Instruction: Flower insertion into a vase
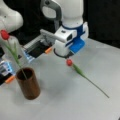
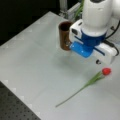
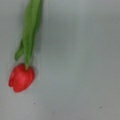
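**One tulip stands in the vase, a second lies flat under the robot's wrist**

A pale grey table (image 1: 75, 105) fills both front views, with the brown vase as the landmark on it. Besides another white arm behind the vase, there is one white and blue robot arm (image 1: 71, 27). It hangs low over the table, to the right of the vase in a front view. In a front view (image 2: 95, 30) its body stands in front of the vase and covers part of the vase's wall.

The gripper (image 1: 65, 55) is at the arm's lower end, just above the loose tulip's bloom. Its fingers are hidden under the wrist, so I cannot tell how the jaws stand. The wrist view shows no fingers.

There is one vase (image 1: 28, 83), a dark brown glossy cylinder standing upright on the table. It also shows in a front view (image 2: 64, 35).

There are two red tulips. One tulip in the vase (image 1: 5, 35) stands with its stem inside the rim, leaning to a front view's left, its bloom well above the vase. One loose tulip (image 1: 82, 73) lies flat on the table, well apart from the vase, bloom nearest the arm. It shows in a front view (image 2: 97, 77) and in the wrist view (image 3: 22, 78).

Behind the vase is grey equipment with orange tabs (image 1: 37, 48).
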Controlling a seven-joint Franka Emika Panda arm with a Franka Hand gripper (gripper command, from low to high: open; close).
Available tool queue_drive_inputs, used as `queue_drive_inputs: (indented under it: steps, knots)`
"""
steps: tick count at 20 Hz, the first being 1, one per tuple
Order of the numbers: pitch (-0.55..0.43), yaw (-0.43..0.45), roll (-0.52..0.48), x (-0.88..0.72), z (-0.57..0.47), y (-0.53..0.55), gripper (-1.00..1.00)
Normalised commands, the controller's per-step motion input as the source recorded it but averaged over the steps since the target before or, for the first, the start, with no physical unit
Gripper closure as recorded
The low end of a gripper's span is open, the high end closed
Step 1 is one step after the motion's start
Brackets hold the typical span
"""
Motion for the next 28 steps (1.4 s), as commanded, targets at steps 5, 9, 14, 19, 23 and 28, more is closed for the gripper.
queue_drive_inputs:
  steps: [5,9,14,19,23,28]
  knots:
    - [-0.127,-0.064,0.101,0.06,-0.24,0.11,-1.00]
    - [-0.101,-0.081,0.046,0.04,-0.27,0.12,-1.00]
    - [-0.021,-0.074,0.005,0.05,-0.26,0.13,-1.00]
    - [0.024,-0.032,-0.053,0.13,-0.27,0.14,-1.00]
    - [0.070,-0.030,-0.136,0.21,-0.31,0.15,-1.00]
    - [0.026,0.034,-0.181,0.27,-0.20,0.11,-1.00]
